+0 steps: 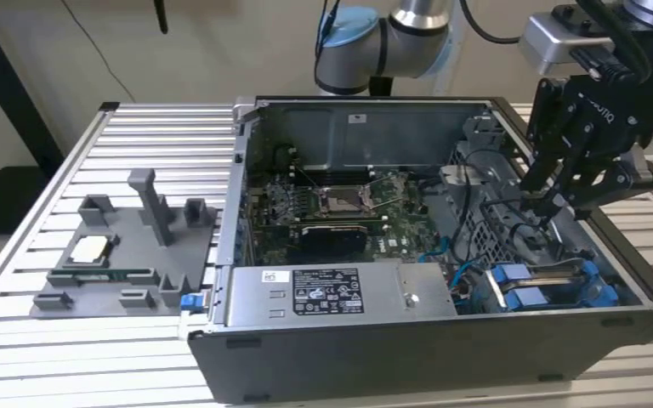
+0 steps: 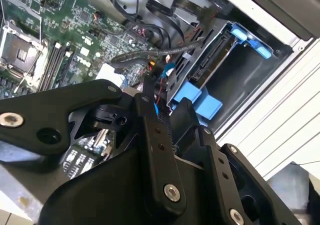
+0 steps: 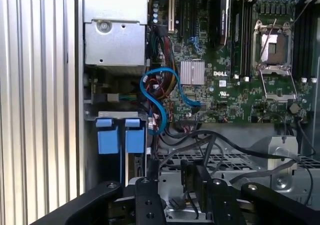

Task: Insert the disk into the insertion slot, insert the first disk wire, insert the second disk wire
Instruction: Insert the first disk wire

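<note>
An open grey case (image 1: 417,357) lies on a slatted metal table (image 1: 133,127). Inside it a green motherboard (image 1: 275,212) lies flat, with a square CPU socket (image 1: 339,201) near its middle. In the first wrist view a small silver heatsink (image 3: 192,73) sits on the board, near some long black slots (image 3: 190,10). A silver power supply (image 1: 417,293) with a printed label (image 1: 324,293) lies along the near wall of the case. On the table, at the exterior view's left of the case, is a grey tray (image 1: 111,285). It has an upright post (image 1: 145,200), and a small pale part (image 1: 91,248) lies in it.
</note>
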`<state>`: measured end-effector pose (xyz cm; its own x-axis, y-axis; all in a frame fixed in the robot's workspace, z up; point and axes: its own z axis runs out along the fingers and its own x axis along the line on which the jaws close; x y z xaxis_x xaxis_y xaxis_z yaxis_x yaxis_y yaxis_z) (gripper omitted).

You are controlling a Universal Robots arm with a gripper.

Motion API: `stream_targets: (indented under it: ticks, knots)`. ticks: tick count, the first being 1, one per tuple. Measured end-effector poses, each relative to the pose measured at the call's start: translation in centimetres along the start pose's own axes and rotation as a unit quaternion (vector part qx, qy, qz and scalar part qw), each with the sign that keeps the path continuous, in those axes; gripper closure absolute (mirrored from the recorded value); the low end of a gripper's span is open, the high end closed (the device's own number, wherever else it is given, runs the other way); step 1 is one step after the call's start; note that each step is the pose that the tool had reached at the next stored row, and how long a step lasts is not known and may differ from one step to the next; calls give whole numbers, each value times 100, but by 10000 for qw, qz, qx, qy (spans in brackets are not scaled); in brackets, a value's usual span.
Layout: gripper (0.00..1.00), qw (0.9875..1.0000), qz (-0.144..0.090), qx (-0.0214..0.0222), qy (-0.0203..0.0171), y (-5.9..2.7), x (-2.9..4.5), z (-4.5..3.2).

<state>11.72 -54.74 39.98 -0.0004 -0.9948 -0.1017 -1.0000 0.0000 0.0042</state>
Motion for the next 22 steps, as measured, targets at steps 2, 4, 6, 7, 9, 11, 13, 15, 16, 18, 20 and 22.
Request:
stream_targets:
  ticks: [2, 4, 6, 7, 9, 11, 13, 15, 16, 18, 20, 22]
  knots:
    - [59, 10000, 0, 0, -1, 0, 0, 0]
    - [59, 10000, 0, 0, -3, 1, 0, 1]
    - [59, 10000, 0, 0, -3, 1, 0, 1]
    - [59, 10000, 0, 0, -3, 1, 0, 1]
    - [59, 10000, 0, 4, -4, 1, -7, 3]
    - [59, 10000, -1, 9, -3, 1, -17, 4]
    - [59, 10000, -1, 15, -3, 2, -24, 5]
    - [59, 10000, -2, 16, -3, 2, -31, 6]
    - [59, 10000, -2, 17, -3, 2, -35, 8]
    - [59, 10000, -2, 17, -3, 3, -41, 9]
    - [59, 10000, -2, 18, -3, 2, -46, 11]
    - [59, 10000, -2, 18, -3, 3, -50, 11]
